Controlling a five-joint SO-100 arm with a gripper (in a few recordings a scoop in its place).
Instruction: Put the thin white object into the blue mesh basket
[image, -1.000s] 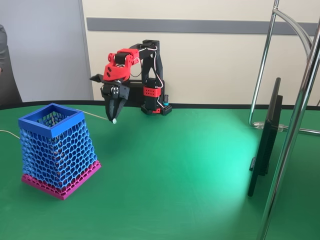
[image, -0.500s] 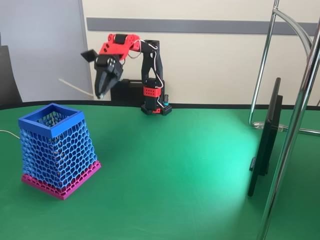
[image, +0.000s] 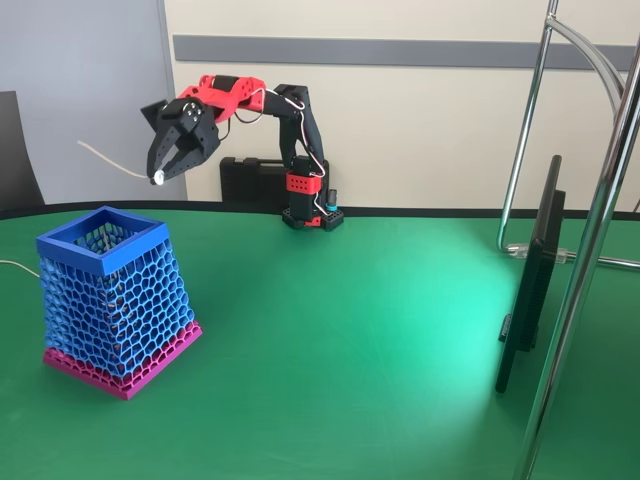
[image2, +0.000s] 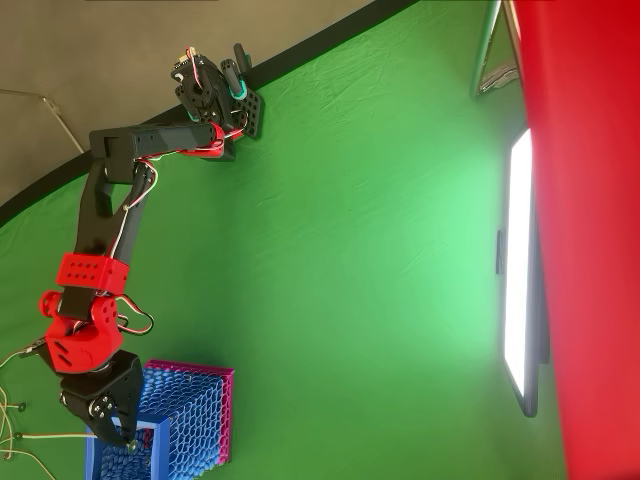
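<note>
Hand (image: 160, 176) raised above blue mesh basket (image: 110, 300), clenched on thin white object (image: 105, 160); basket near bench's (image: 350, 340) left edge.

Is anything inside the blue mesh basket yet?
Nothing visible inside the blue mesh basket; its floor is hidden. The thin white object is in the gripper, above the rim. In the overhead view the gripper partly covers the opening.
</note>
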